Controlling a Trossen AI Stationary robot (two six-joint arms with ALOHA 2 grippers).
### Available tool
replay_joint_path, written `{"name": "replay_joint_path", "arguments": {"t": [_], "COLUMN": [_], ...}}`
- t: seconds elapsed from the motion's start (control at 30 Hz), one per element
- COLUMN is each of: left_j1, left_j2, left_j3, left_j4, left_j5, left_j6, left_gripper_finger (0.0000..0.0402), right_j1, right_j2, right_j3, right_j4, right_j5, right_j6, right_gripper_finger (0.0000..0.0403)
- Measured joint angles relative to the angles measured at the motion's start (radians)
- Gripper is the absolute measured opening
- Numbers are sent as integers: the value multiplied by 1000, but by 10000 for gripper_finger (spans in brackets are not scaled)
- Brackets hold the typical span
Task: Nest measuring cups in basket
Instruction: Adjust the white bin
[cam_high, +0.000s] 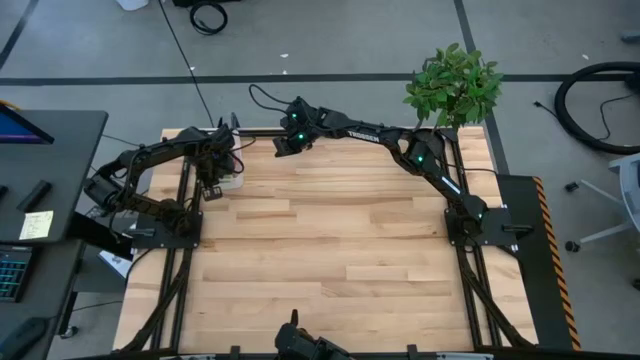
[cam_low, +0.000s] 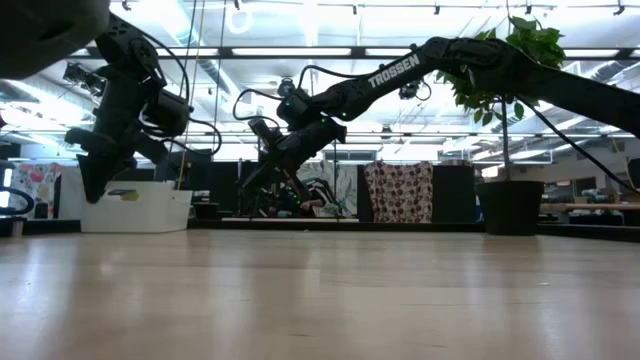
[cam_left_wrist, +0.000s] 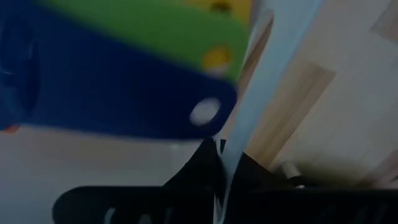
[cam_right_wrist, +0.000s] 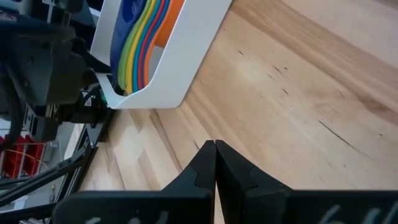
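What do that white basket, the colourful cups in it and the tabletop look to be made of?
The basket looks like smooth white plastic: thin, even walls, rounded corners, soft sheen. The measuring cups nested in it seem to be plastic too, going by their bright, uniform colours and thin moulded edges. The table looks like wooden butcher block: pale planks with visible grain and joints, probably sealed, since it reflects light in the low view.

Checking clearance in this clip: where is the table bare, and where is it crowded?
Bare wood runs across the table from the basket toward the near edge, between both arm bases. It is crowded at the far left corner, where the left end effector pinches the basket wall, the nested measuring cups inside; the right end effector hovers nearby.
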Motion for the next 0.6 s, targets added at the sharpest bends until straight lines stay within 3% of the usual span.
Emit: {"name": "replay_joint_path", "arguments": {"t": [0.23, 0.6], "left_j1": [39, 38], "left_j2": [0, 3], "left_j3": [-1, -5], "left_j4": [7, 14], "left_j5": [-6, -41], "left_j6": [80, 74], "left_gripper_finger": [8, 69], "right_j1": [0, 0], "right_j2": [0, 0], "right_j3": [0, 0], "right_j4": [0, 16], "right_j5": [0, -4], "right_j6": [0, 0], "right_gripper_finger": [9, 9]}}
